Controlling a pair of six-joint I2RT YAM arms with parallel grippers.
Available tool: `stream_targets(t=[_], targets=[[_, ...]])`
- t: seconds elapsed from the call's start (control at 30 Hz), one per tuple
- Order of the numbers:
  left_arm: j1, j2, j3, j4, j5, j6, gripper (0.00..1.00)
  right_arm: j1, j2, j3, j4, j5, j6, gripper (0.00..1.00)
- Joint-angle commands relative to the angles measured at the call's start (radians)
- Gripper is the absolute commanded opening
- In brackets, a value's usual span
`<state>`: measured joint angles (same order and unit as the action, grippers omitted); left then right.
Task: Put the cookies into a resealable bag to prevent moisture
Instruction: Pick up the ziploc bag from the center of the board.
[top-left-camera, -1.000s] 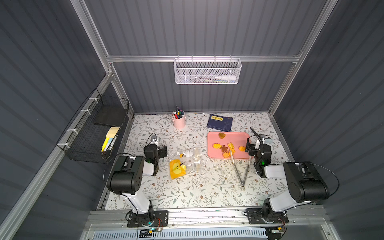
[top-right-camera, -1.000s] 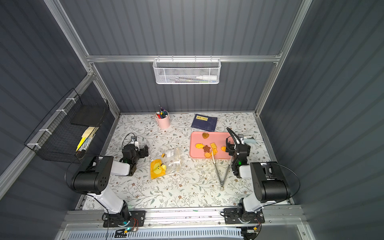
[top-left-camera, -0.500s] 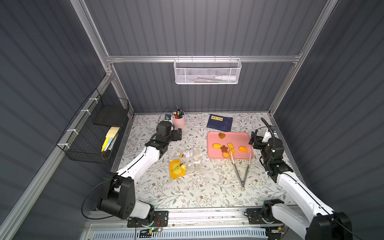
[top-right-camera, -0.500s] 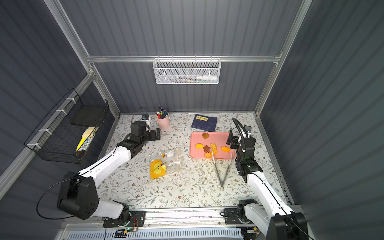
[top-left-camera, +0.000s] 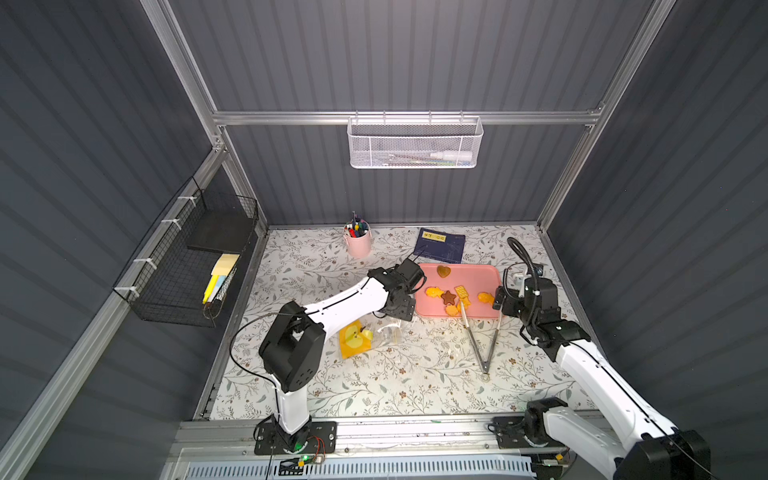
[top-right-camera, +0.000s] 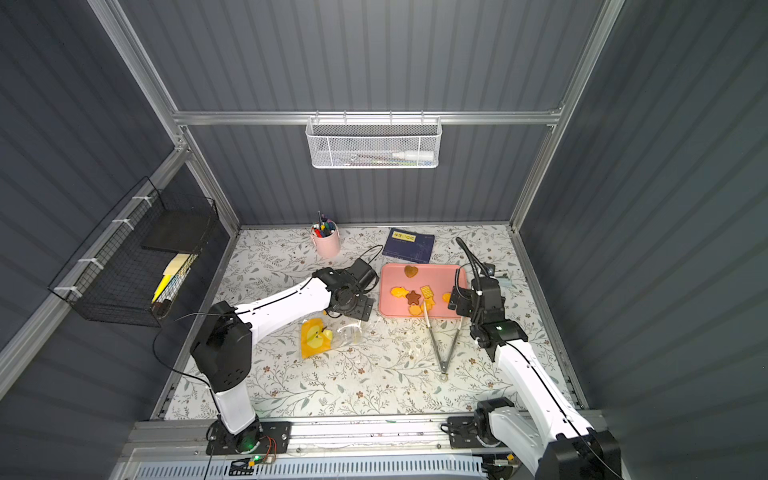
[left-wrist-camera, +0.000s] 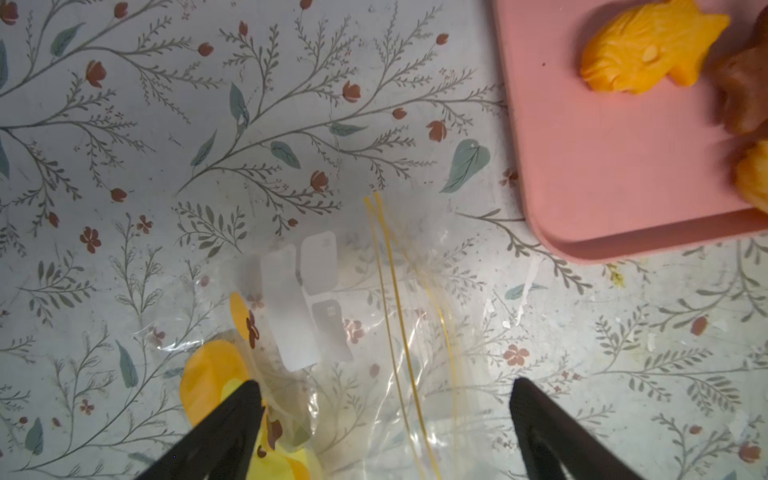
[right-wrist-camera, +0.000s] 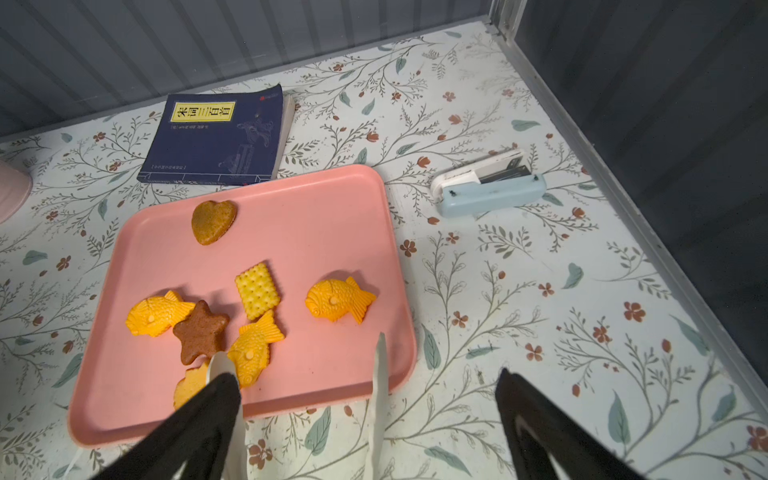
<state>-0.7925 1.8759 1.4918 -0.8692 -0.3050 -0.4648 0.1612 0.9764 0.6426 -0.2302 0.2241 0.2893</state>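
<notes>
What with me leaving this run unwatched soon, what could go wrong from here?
1. The resealable bag lies thin and crinkled under the open left gripper; closing there could pinch both layers and keep the mouth shut.
2. The tongs rest with their tips on the pink tray, one against the cookies; the open right gripper, grabbing them, might knock cookies about.

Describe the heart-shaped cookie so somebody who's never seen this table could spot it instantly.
On the floral table, find the pink tray beside the navy book. The brown heart cookie lies alone near the tray's book-side edge, the only heart, apart from the fish, star and square cookies.
</notes>
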Motion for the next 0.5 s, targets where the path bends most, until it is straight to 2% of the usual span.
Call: stream_targets(t=[0.0,0.17,0.37,0.47], targets=[[0.003,0.051,0.06,-0.183,-0.049,-0.055,0.92,0.01,-0.008,0.033,-0.049,-0.009,0.021,0.99],[0.003,0.101,0.098,-0.208,-0.063,-0.057,0.84,0.027,-0.012,0.042,-0.066,-0.017,0.014,0.99],[0.001,0.126,0.116,-0.212,-0.018,-0.064,0.84,0.075,-0.002,0.052,-0.087,-0.022,0.02,0.99],[0.001,0.129,0.118,-0.236,-0.02,-0.06,0.69,0.113,0.002,0.063,-0.102,-0.036,0.021,0.99]])
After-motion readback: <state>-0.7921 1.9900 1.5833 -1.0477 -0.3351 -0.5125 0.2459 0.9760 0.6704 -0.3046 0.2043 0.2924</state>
